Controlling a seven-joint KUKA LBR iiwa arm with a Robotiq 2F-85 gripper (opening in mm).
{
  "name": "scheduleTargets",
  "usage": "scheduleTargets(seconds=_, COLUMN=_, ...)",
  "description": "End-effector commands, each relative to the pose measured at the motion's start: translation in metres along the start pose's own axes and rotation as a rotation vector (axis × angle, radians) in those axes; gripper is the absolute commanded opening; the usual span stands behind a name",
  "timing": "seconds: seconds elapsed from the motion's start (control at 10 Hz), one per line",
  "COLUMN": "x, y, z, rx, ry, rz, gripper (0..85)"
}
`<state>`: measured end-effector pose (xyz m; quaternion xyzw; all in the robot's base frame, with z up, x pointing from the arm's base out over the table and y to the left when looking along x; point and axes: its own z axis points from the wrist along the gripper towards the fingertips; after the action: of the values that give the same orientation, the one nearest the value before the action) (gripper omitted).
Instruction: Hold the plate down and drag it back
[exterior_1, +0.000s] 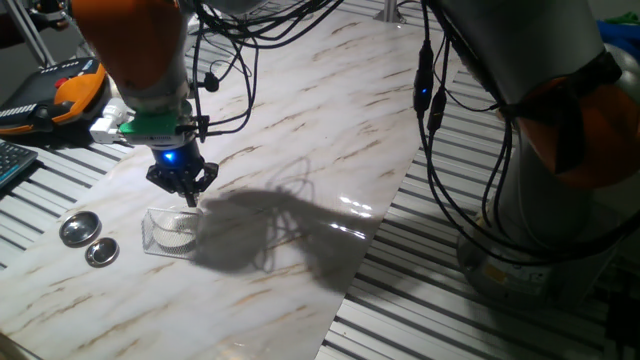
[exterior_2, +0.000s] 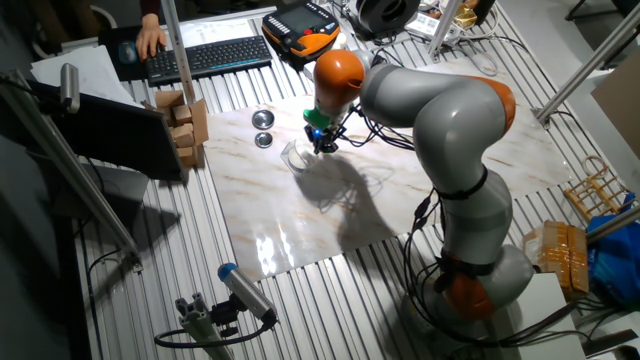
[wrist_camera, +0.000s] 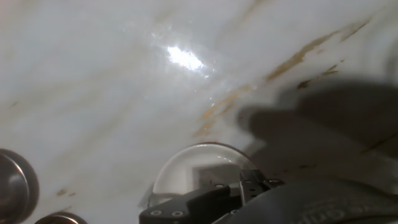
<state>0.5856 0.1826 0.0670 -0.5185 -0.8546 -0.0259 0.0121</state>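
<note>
Because the plate (wrist_camera: 193, 168) is small, flat and thin, it is likely light and stiff, and it may slide easily on the smooth marble bench (exterior_1: 330, 110). It could skid away or tip if pushed on its edge. The best place to press looks like the flat middle, straight down, so it stays put while it is pulled.

The plate lies on the bench right under the hand (exterior_1: 182, 185). In one fixed view a clear box (exterior_1: 170, 232) sits at the same spot, and it is hard to tell the plate from the box there. Two shiny lids (exterior_1: 88, 240) lie just beside it, apart from it.

The arm (exterior_2: 440, 110) bends over the bench, and the hand points straight down, close above the plate. Whether the tips touch it cannot be told. The fingers (wrist_camera: 252, 183) are fully closed and hold nothing that shows.
</note>
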Motion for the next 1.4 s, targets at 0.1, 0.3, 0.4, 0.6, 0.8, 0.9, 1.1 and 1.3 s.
scheduleTargets(seconds=0.1, x=0.0001, y=0.0024, z=0.0035, rx=0.001, ry=-0.003, rz=0.007, gripper=0.0)
scheduleTargets(seconds=0.3, x=0.0002, y=0.0056, z=0.0033, rx=0.004, ry=-0.005, rz=0.012, gripper=0.0)
scheduleTargets(seconds=0.4, x=0.0003, y=0.0072, z=0.0026, rx=0.005, ry=-0.004, rz=0.013, gripper=0.0)
scheduleTargets(seconds=0.6, x=0.0010, y=0.0093, z=0.0020, rx=0.007, ry=0.000, rz=0.016, gripper=0.0)
scheduleTargets(seconds=0.8, x=0.0010, y=0.0093, z=0.0020, rx=0.003, ry=-0.009, rz=-0.004, gripper=0.0)
scheduleTargets(seconds=0.9, x=0.0010, y=0.0093, z=0.0020, rx=0.011, ry=-0.015, rz=-0.014, gripper=0.0)
scheduleTargets(seconds=1.1, x=0.0010, y=0.0093, z=0.0020, rx=0.028, ry=0.003, rz=-0.027, gripper=0.0)
scheduleTargets(seconds=1.3, x=0.0010, y=0.0093, z=0.0020, rx=0.021, ry=-0.010, rz=-0.027, gripper=0.0)
